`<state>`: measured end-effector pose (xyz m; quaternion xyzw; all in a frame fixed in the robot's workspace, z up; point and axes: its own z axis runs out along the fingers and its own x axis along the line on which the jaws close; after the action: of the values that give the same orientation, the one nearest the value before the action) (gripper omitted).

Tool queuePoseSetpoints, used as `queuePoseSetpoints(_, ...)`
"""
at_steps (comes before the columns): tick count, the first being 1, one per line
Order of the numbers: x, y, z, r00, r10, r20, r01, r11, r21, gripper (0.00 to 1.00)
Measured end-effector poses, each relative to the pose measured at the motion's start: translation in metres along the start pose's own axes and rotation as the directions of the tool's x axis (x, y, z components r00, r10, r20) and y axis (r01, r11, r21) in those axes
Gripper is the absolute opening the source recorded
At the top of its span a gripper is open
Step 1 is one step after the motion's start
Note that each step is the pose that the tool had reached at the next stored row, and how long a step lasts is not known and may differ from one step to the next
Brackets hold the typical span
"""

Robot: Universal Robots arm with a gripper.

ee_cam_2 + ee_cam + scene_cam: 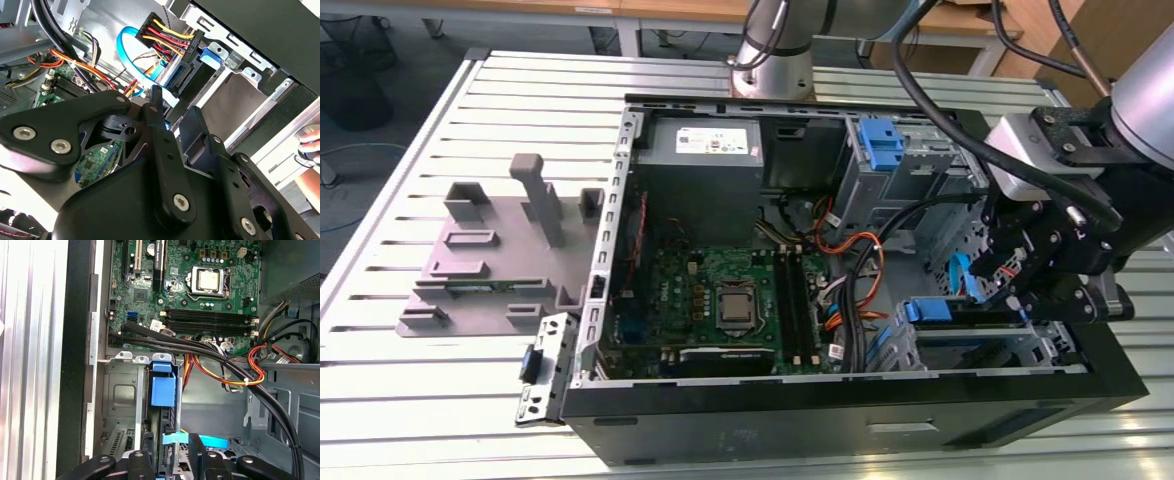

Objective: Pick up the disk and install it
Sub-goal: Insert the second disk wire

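Blue-framed disk [163,390] in drive bay, end effector [170,446] at its end.
Picked up; apparently seated.

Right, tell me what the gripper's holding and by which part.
Cannot be told. The gripper sits at the end of the disk, which stands on edge in the drive bay; whether it clamps the disk does not show.

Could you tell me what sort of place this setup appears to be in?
Probably a robotics lab or test workshop: an open computer case lies on a slatted metal table, beside a grey parts fixture, with the robot arm's claw over it.
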<state>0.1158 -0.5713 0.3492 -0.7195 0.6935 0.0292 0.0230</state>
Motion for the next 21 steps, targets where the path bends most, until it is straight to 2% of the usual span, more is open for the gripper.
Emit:
queuePoseSetpoints(7, 0.0001, -0.0001, -0.0003, 1.0000, 0.000, 0.0000, 0.000, 1.0000, 0.0000, 0.41)
queuePoseSetpoints(11, -0.0002, -0.0001, -0.0035, 1.0000, 0.000, 0.0000, 0.000, 1.0000, 0.0000, 0.41)
queuePoseSetpoints(21, -0.0002, -0.0017, -0.0039, 1.0000, 0.000, -0.0003, 0.000, 1.0000, -0.0001, 0.41)
